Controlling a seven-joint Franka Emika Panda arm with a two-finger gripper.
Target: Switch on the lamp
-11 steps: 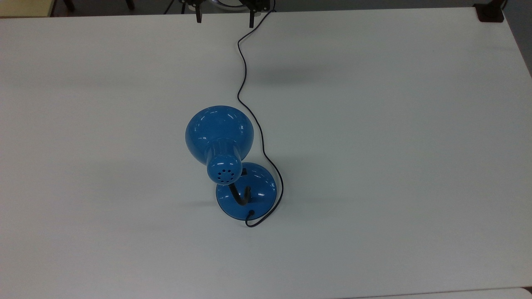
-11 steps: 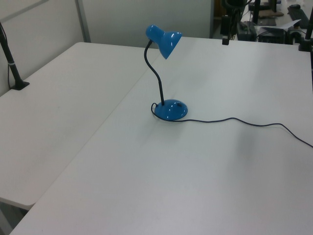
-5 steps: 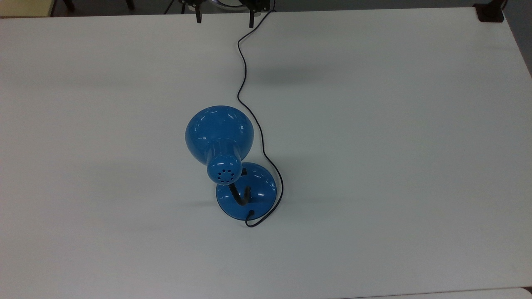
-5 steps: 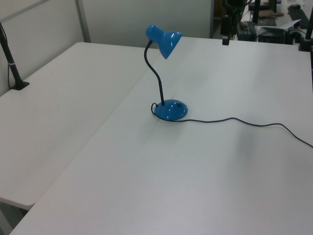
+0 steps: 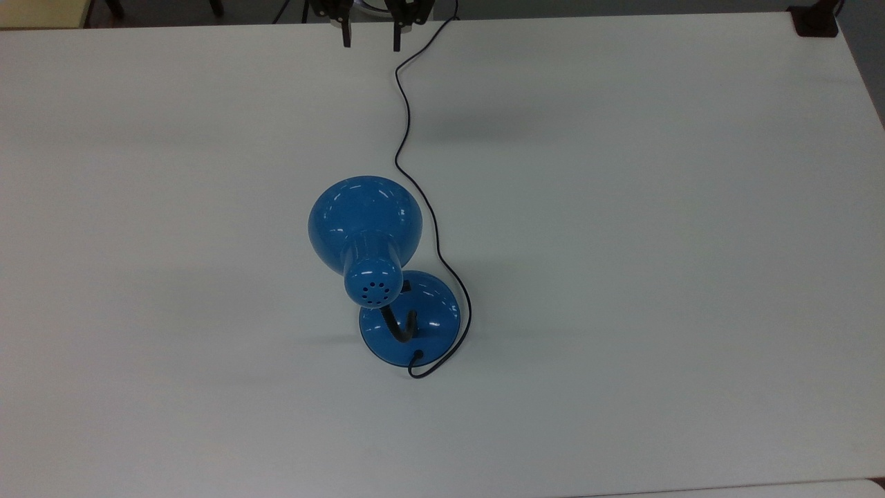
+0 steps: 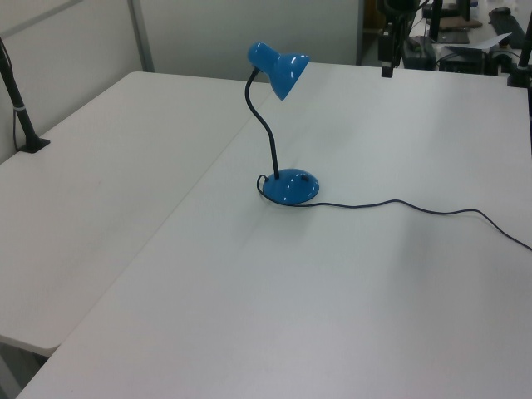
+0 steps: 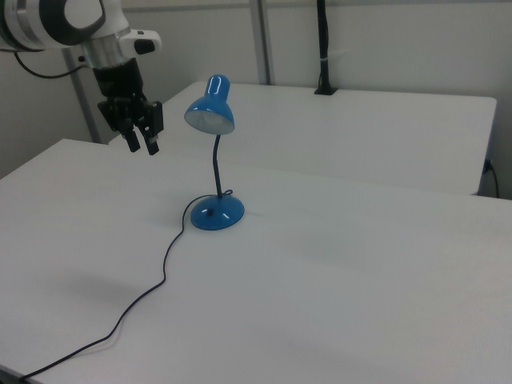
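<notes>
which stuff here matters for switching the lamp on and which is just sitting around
For the job:
- blue desk lamp, its base and cord
- gripper, open, in the air apart from the lamp

Just around:
- white table
- second table
- black post clamped to the far table

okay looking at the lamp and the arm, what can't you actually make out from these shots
- The lamp: its bulb is hidden by the shade in the top view.
- The switch on the base: too small to read its position.
- The cord: its plug end is cut off by the right view's lower edge.
- The gripper: the arm above it is cut off by the top view's upper edge.
</notes>
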